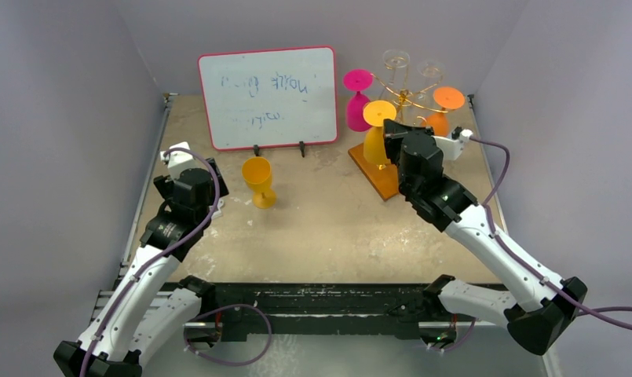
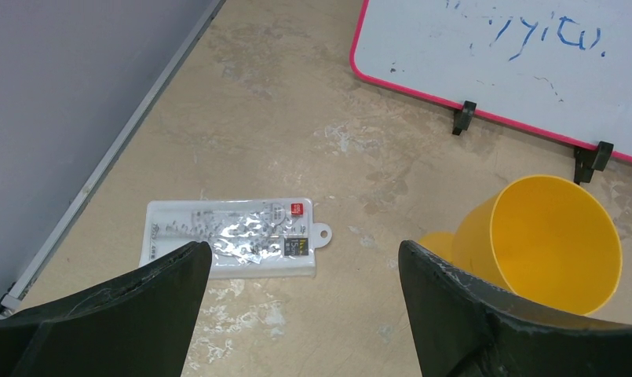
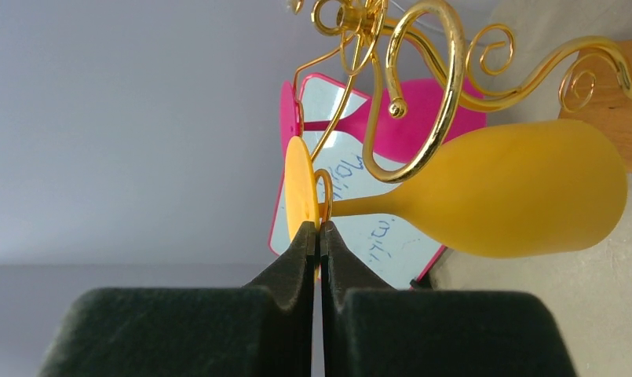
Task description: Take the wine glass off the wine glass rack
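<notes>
Already gripped: right jaws on the glass foot

Right jaws are shut on the foot's rim of the yellow glass (image 3: 516, 188), which hangs bowl-down in the rack (image 3: 422, 78). Its stem lies crosswise to them, threaded through a wire hook. Left jaws stand wide, well apart.

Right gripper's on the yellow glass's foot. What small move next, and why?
Probably slide the yellow glass outward along its wire arm: the right gripper is shut on the foot, but the stem sits in a hook of the rack.
</notes>
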Robot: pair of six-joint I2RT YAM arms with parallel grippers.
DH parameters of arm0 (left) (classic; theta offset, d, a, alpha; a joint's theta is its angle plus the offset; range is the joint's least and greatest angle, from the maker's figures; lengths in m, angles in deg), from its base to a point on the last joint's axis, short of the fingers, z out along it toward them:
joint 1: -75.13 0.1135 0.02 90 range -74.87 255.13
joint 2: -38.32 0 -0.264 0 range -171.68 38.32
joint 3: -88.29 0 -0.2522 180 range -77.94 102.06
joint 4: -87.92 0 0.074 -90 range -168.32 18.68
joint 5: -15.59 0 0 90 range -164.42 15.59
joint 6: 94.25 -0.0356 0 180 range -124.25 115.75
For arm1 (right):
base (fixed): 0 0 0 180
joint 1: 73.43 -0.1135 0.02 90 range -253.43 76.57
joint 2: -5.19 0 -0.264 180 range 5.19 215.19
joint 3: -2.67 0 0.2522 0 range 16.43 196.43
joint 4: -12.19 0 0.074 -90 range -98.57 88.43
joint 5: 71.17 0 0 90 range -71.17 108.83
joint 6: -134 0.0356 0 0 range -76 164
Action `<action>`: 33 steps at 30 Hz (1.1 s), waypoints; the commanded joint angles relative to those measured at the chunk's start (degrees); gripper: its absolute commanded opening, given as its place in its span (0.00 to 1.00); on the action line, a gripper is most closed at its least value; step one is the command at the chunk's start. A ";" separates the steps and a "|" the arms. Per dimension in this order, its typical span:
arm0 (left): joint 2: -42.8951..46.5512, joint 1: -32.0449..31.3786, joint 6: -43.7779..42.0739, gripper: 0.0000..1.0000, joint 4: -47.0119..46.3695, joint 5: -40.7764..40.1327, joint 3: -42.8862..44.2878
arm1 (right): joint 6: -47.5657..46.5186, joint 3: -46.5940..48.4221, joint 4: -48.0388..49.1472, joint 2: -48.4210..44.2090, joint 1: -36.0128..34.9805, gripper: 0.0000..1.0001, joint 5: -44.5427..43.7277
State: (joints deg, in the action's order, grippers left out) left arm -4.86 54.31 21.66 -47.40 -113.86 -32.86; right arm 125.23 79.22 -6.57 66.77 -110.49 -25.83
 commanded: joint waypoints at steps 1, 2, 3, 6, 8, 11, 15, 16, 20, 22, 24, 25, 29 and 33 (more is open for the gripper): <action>0.34 -0.26 -0.62 0.88 -2.08 0.02 -0.13 | 1.74 2.01 0.63 -1.87 -0.13 0.00 0.81; 0.29 -0.20 -0.59 0.88 -2.09 0.10 -0.09 | 1.58 2.18 0.91 -2.04 -0.16 0.00 1.02; 0.32 -0.19 -0.53 0.88 -2.04 0.15 -0.12 | 1.23 2.36 1.57 -2.20 -0.12 0.00 1.01; 0.46 -0.20 -0.63 0.88 -2.02 0.09 -0.10 | 0.35 3.30 2.53 -2.34 -0.15 0.00 1.18; 0.50 -0.26 -0.60 0.88 -2.06 0.04 -0.13 | -0.27 4.07 2.90 -2.15 -0.14 0.00 1.16; 0.52 -0.27 -0.62 0.88 -2.06 0.07 -0.10 | -0.10 4.77 2.93 -1.83 -0.13 0.00 1.80; 0.56 -0.21 -0.68 0.88 -2.01 0.09 -0.13 | -0.58 5.04 4.11 -1.82 -0.19 0.00 2.91; 0.56 -0.19 -0.69 0.88 -2.00 0.07 -0.09 | -0.70 5.21 4.19 -1.77 -0.21 0.00 3.02; 0.57 -0.20 -0.70 0.88 -2.05 0.02 -0.12 | -2.04 6.08 4.23 -1.35 -0.13 0.00 3.91; 0.57 -0.19 -0.71 0.88 -2.07 0.07 -0.17 | -2.70 6.27 4.36 -1.01 -0.12 0.00 5.11; 0.49 -0.20 -0.71 0.88 -2.06 0.16 -0.13 | -3.31 6.09 4.94 -0.51 -0.16 0.00 6.30; 0.47 -0.19 -0.69 0.88 -2.03 0.16 -0.15 | -4.01 6.21 5.40 -0.05 -0.12 0.00 6.77; 0.73 -0.21 -0.73 0.88 -1.98 -0.33 -0.08 | -6.45 9.44 4.02 2.59 -0.14 0.00 7.71; 0.74 -0.26 -0.71 0.88 -2.04 -0.02 -0.17 | -7.31 10.87 2.86 4.01 -0.15 0.00 7.02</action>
State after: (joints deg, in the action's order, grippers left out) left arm -4.77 54.31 21.64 -47.40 -113.70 -32.86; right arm 120.23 86.67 -4.78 70.33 -110.51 -18.45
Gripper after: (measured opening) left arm 0.884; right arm 0.009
